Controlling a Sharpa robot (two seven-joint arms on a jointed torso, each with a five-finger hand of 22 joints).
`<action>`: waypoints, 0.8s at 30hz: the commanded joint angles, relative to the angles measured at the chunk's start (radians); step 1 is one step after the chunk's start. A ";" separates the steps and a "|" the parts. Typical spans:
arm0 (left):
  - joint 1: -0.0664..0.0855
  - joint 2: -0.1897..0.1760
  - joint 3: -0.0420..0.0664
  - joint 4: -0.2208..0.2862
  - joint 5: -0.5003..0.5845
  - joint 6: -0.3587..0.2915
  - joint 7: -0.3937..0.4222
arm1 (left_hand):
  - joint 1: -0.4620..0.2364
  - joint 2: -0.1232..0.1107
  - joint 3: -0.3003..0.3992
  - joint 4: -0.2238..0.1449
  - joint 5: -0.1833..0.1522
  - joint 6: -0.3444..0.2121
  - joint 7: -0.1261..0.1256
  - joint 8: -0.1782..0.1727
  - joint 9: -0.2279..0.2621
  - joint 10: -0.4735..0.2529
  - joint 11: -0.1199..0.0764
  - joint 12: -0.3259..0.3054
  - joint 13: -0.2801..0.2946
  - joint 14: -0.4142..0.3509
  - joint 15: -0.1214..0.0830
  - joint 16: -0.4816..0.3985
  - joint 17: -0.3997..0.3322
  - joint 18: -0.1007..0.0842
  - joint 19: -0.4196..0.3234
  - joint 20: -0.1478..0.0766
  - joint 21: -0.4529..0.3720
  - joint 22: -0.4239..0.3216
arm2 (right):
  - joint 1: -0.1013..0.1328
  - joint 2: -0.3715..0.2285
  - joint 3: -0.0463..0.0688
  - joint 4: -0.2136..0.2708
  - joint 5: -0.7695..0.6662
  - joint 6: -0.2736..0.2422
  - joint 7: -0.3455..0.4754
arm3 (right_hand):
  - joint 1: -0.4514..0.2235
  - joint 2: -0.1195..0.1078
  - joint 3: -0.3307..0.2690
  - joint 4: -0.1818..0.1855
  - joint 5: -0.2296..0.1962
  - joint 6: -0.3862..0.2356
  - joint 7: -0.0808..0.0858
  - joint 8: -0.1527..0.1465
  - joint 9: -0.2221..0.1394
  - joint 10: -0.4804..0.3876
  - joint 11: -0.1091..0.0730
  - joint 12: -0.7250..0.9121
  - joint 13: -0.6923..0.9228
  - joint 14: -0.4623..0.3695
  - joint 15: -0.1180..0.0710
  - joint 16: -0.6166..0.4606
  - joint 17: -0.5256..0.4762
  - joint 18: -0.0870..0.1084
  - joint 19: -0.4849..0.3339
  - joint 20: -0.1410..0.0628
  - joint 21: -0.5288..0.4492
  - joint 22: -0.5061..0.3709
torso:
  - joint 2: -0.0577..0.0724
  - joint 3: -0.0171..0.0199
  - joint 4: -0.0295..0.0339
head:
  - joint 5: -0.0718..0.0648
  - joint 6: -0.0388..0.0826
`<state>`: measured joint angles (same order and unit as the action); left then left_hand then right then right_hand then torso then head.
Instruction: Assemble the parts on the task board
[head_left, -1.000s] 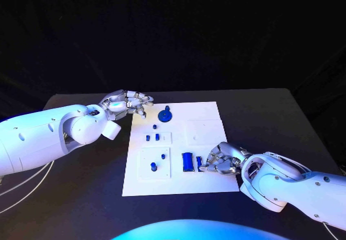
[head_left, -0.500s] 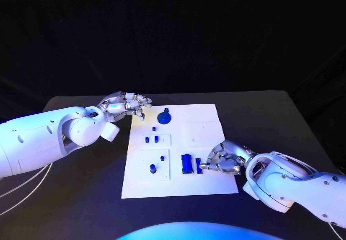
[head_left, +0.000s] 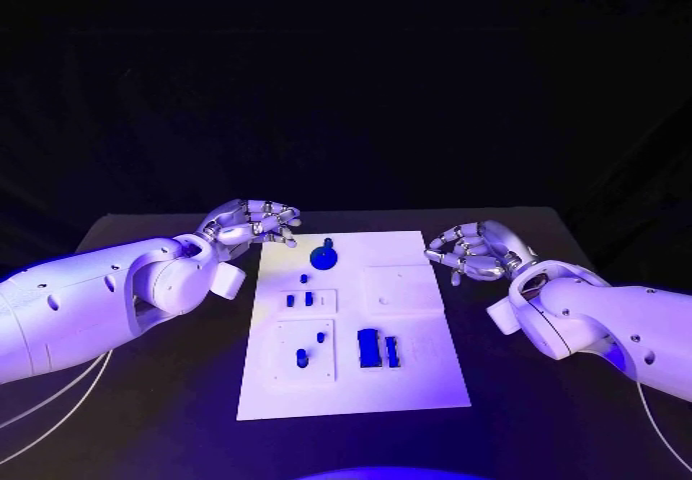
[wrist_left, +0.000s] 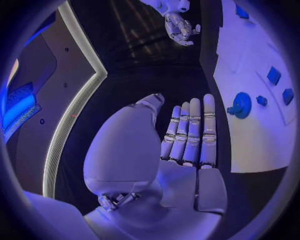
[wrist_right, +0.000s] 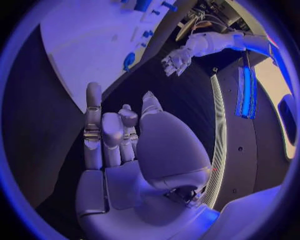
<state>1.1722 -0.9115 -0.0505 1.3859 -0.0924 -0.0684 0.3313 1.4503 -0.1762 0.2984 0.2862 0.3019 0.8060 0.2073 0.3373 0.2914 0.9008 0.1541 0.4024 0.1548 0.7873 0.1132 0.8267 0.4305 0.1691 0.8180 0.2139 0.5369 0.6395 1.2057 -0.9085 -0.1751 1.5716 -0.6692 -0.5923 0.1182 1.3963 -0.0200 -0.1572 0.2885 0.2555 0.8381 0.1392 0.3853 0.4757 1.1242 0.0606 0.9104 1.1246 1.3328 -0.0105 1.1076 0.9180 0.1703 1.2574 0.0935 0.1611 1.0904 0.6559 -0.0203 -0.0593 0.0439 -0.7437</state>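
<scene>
- The right hand (head_left: 472, 250) hovers empty just off the task board's (head_left: 418, 385) far right corner, fingers loosely spread; the left hand (head_left: 254, 221) is likewise empty near the far left corner.
- The parts, such as the rectangular block (head_left: 369, 347) on the board's near half, look small, rigid, light and probably slick; a fingertip pinch across the block's long sides seems safest.

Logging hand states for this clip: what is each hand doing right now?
Left hand: open, holding nothing.
Right hand: open, holding nothing.
</scene>
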 joint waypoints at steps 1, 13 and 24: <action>-0.004 0.022 0.001 -0.020 0.052 -0.139 0.110 | 0.012 0.002 -0.009 0.001 0.001 -0.003 -0.004 0.007 -0.002 0.012 0.005 -0.019 -0.017 -0.013 0.008 -0.089 -0.039 0.009 -0.022 0.015 -0.084 -0.055 | 0.006 0.035 0.004 -0.085 0.268 0.003 0.221 | 0.044 0.009 -0.018 0.001 0.004 -0.049 0.026 -0.005 -0.007 -0.162 0.028 -0.192 -0.165 -0.144 0.029 -0.249 -0.222 0.008 -0.076 0.032 -0.094 -0.096 | -0.014 -0.0038 -0.0037 | 0.006 0.031; -0.008 0.147 0.001 -0.156 0.120 -0.255 0.175 | 0.028 0.008 0.004 -0.003 0.001 -0.015 -0.041 -0.105 -0.073 0.078 -0.001 -0.317 -0.090 -0.038 0.039 -0.574 -0.174 -0.017 -0.112 0.077 -0.448 -0.342 | 0.013 0.160 0.019 -0.327 0.417 0.106 0.317 | 0.182 0.070 -0.071 -0.002 -0.064 -0.032 0.071 -0.135 -0.173 -0.120 0.096 -0.682 -0.914 -0.304 0.129 -0.841 -0.506 0.014 -0.352 0.145 -0.099 -0.633 | -0.036 0.0016 -0.0098 | 0.018 0.088; -0.028 0.142 0.009 -0.092 0.083 -0.292 0.135 | -0.700 0.176 -0.298 -0.286 -0.302 -0.806 -0.207 -0.337 -0.291 -0.901 -0.154 -0.402 -0.155 -0.787 -0.113 -0.827 -0.431 -0.169 -0.818 -0.214 -0.537 -0.640 | -0.033 0.150 0.062 -0.235 0.432 -0.016 0.293 | -0.591 0.020 0.157 -0.288 -0.256 -0.838 -0.139 -0.385 -0.476 -1.124 -0.061 -0.910 -1.125 -1.333 0.011 -1.108 -0.918 -0.170 -1.257 -0.094 -0.161 -1.090 | -0.077 0.0111 0.0296 | -0.017 0.115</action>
<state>1.1455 -0.7698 -0.0433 1.2820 -0.0090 -0.3031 0.4541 1.0066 -0.0370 0.0711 0.0596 0.0679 0.1775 0.0374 0.0516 0.0482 0.2190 0.0345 0.0195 0.0147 0.1679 0.0341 0.0551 0.0569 0.0365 0.1580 0.0653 0.0184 0.0653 1.1764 -0.7599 -0.1146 1.3202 -0.2901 -0.5692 0.3745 1.0772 0.0119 -0.0504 0.0658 0.0434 0.1821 0.0476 0.0534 0.0660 0.2697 0.0359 0.0483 0.0397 0.3082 0.0273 0.0543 0.0888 0.0527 0.2029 0.0544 0.0160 0.0950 0.6030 -0.0156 -0.0508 0.0407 -0.6426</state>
